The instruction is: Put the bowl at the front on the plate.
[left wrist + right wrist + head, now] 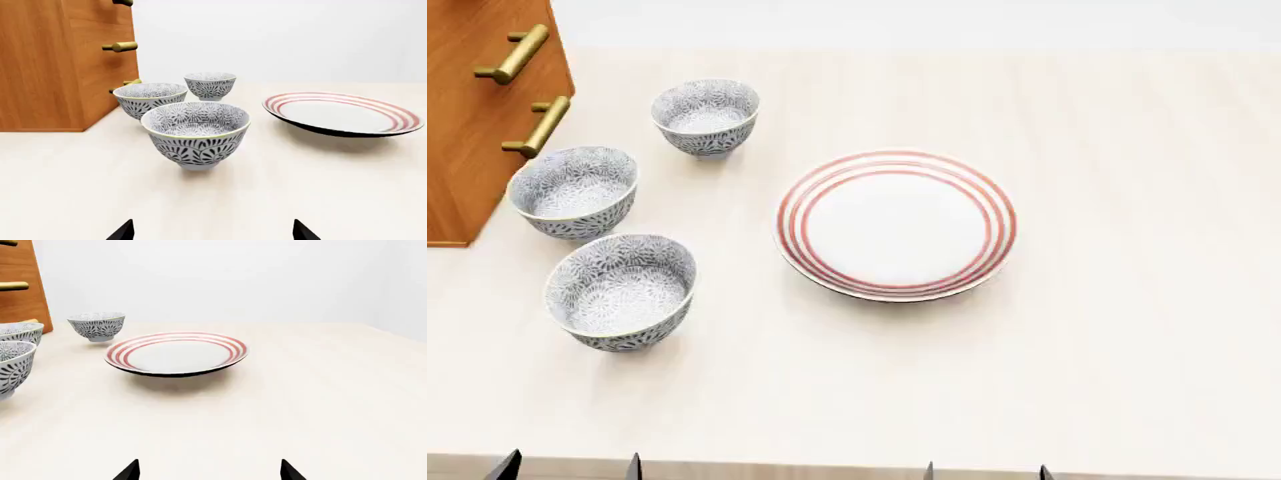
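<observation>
The task is at its opening: nothing is grasped yet. The bowl (621, 291) stands upright on the table (1121, 330), nearest the robot of three in a row, with the plate (896, 224) apart to its right. The left gripper (212, 231) faces it with jaws spread; the right gripper (209, 471) is likewise parted and empty. Next the left arm must likely advance and close on the rim.

Before me, a pale wood counter (1121, 330) under even light; a brown wooden cabinet (467, 120) with brass handles (515, 53) stands far left, plain white wall (233, 280) behind.
</observation>
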### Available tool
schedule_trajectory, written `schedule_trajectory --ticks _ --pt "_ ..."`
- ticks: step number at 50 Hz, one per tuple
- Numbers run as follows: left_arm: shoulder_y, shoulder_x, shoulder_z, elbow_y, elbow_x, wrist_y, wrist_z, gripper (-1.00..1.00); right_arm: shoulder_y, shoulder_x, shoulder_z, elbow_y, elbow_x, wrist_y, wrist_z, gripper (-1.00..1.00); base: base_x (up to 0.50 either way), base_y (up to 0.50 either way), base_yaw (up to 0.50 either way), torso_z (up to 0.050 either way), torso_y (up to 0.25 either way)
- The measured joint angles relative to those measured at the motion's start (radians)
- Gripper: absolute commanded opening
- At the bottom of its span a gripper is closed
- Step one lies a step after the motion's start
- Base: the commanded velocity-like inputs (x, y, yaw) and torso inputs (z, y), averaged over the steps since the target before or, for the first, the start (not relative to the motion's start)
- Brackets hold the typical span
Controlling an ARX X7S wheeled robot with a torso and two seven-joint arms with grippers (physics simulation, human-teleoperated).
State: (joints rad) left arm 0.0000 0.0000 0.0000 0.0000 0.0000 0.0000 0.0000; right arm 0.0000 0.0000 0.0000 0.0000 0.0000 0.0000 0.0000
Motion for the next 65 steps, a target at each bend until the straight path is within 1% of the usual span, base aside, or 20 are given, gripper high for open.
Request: schedule_trajectory --ticks 12,21,25,38,44,50,58,65 --pt "-0.001 -0.022 0.027 -0.001 -0.018 0.005 -0.026 1.00 0.010 0.022 -0.024 0.025 0.023 -0.009 0.020 1.00 0.00 0.00 0.00 0.000 0.000" --pt "0.004 -0.040 0.047 0.007 -0.028 0.001 -0.057 1.00 0.006 0.039 -0.052 0.001 0.015 0.024 0.063 1.00 0.00 0.00 0.00 0.000 0.000" --pt "0.011 -0.048 0.052 0.042 -0.032 -0.022 -0.074 1.00 -0.001 0.044 -0.058 -0.037 0.016 0.060 0.083 1.00 0.00 0.00 0.00 0.000 0.000" --pt "0.015 -0.078 0.064 0.179 -0.071 -0.164 -0.099 1.00 -0.026 0.073 -0.078 -0.245 0.029 0.228 0.123 1.00 0.00 0.00 0.00 0.000 0.000" --pt "0.003 -0.093 0.066 0.262 -0.093 -0.254 -0.109 1.00 -0.033 0.095 -0.084 -0.387 0.027 0.345 0.137 1.00 0.00 0.00 0.00 0.000 0.000" --pt "-0.019 -0.107 0.067 0.372 -0.123 -0.374 -0.119 1.00 -0.021 0.124 -0.091 -0.550 0.019 0.491 0.145 1.00 0.00 0.00 0.00 0.000 0.000" --pt "-0.082 -0.117 0.044 0.545 -0.209 -0.605 -0.130 1.00 0.034 0.162 -0.107 -0.756 0.001 0.711 0.148 1.00 0.00 0.00 0.00 0.000 0.000" --pt "-0.163 -0.116 0.013 0.672 -0.287 -0.787 -0.149 1.00 0.122 0.187 -0.131 -0.894 -0.011 0.903 0.140 1.00 0.00 0.00 0.00 0.000 0.000"
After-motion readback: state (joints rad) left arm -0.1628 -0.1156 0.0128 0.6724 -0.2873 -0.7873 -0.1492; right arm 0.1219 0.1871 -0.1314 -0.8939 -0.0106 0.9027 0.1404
